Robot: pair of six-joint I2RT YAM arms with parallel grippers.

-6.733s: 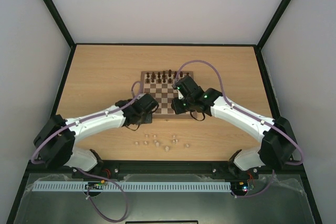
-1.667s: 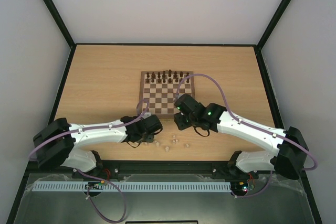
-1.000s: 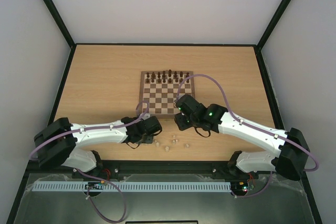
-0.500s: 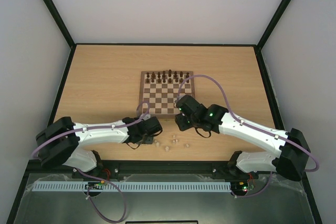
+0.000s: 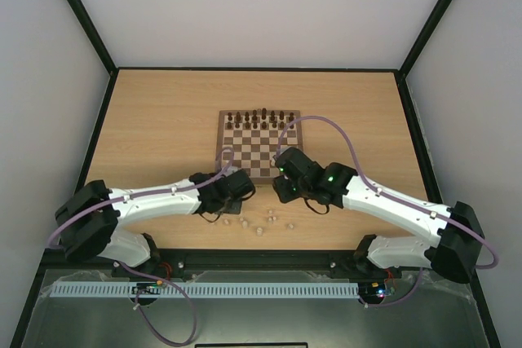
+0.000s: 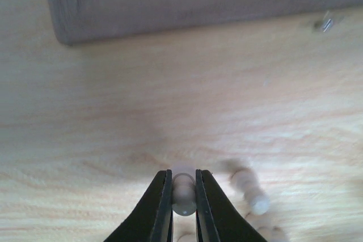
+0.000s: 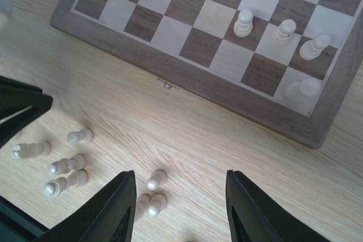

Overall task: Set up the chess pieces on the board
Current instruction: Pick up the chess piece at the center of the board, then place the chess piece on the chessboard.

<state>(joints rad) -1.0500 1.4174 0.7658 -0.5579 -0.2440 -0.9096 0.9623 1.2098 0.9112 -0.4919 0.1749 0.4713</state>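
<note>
The left tool [image 6: 182,181] pinches a pale piece [image 6: 183,195] near the board's [image 6: 198,7] 7 o'clock corner. The right tool [image 7: 180,178] hangs spread over loose pieces [image 7: 68,181] at 6 o'clock.

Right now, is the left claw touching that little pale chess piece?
Touching. In the left wrist view the left gripper clamps a pale chess piece from both sides, with no gap.

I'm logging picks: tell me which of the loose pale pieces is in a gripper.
The pale piece pinched in the left gripper, shown in the left wrist view. The other loose pieces lie free on the table, untouched.
</note>
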